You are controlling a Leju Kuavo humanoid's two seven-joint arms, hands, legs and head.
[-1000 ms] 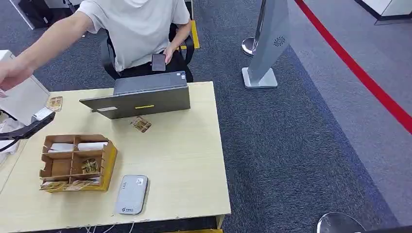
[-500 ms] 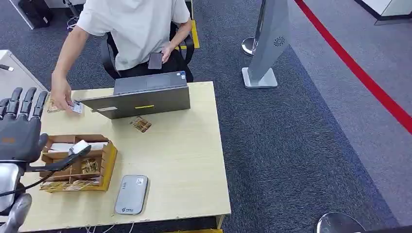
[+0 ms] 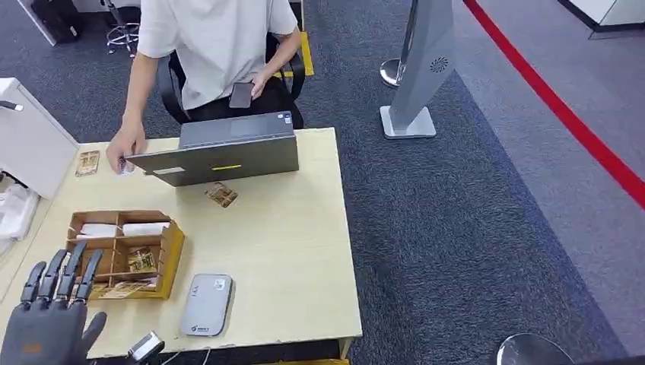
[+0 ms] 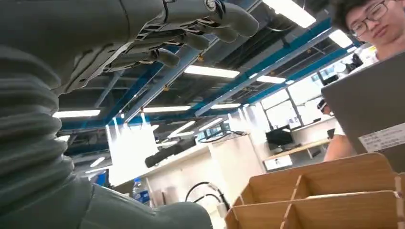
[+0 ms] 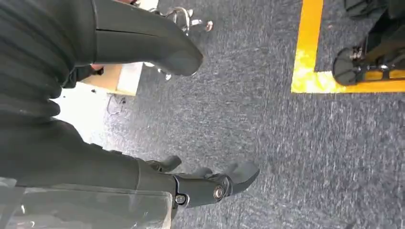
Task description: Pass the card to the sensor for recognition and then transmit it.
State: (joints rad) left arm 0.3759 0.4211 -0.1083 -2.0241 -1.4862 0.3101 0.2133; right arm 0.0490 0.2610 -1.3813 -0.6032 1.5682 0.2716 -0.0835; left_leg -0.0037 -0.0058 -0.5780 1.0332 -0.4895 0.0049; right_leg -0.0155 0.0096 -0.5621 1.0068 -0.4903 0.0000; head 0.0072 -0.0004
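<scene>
A small card (image 3: 125, 167) with a pale face lies flat on the light wooden table (image 3: 289, 243), at its far left, just beside the left end of the grey laptop (image 3: 220, 156). A person's hand (image 3: 124, 148) rests on it, fingertips covering part of it, so its print cannot be read. A second, brown-patterned card (image 3: 87, 163) lies just to its left near the table edge, and another of that kind (image 3: 221, 195) lies in front of the laptop.

The left hand (image 3: 47, 319) hangs at the near left corner of the table, just in front of the cardboard organizer (image 3: 122, 255) — fingers (image 3: 57, 275) straight, spread apart and pointing away from the robot, holding nothing and touching nothing. In the left wrist view the same hand (image 4: 143, 38) is seen from below, fingers extended with air beneath them, above the organizer's (image 4: 325, 195) wooden dividers.

The right hand (image 5: 143, 114) hangs over dark grey carpet (image 5: 267, 119) — thumb out, fingers (image 5: 224, 183) loosely bent but apart, nothing between them.

The grey sensor (image 3: 206, 304) lies flat near the table's front edge, just right of the organizer and well apart from the card under the person's hand.
</scene>
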